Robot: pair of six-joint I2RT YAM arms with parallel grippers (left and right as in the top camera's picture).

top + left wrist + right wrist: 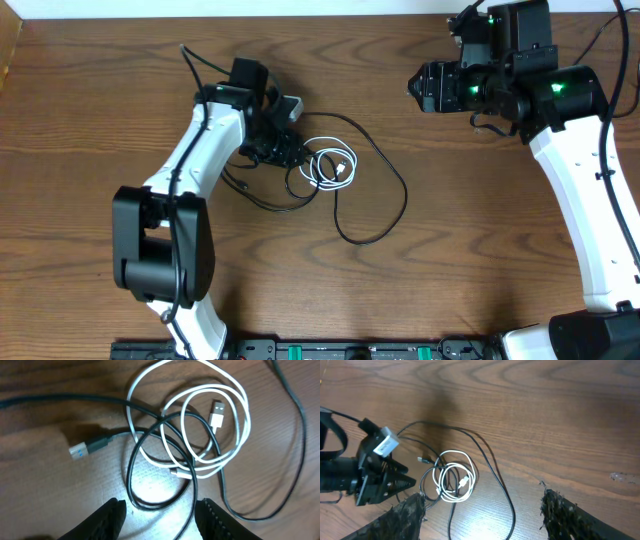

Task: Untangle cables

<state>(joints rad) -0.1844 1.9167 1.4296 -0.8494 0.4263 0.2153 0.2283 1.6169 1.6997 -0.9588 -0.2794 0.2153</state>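
White cable [217, 414], looped with black cable [75, 396], lies just beyond left pincer [161, 506].

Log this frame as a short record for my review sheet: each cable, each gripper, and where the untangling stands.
white cable: coiled in a few loops, one plug lying inside the coil
black cable: long, its loops cross through the white coil; one plug end lies beside the coil
left gripper: open, over the tangle, fingers either side of a black loop, nothing clamped
right gripper: open, empty, well apart from the cables
status: cables not yet separated, both lying on the table
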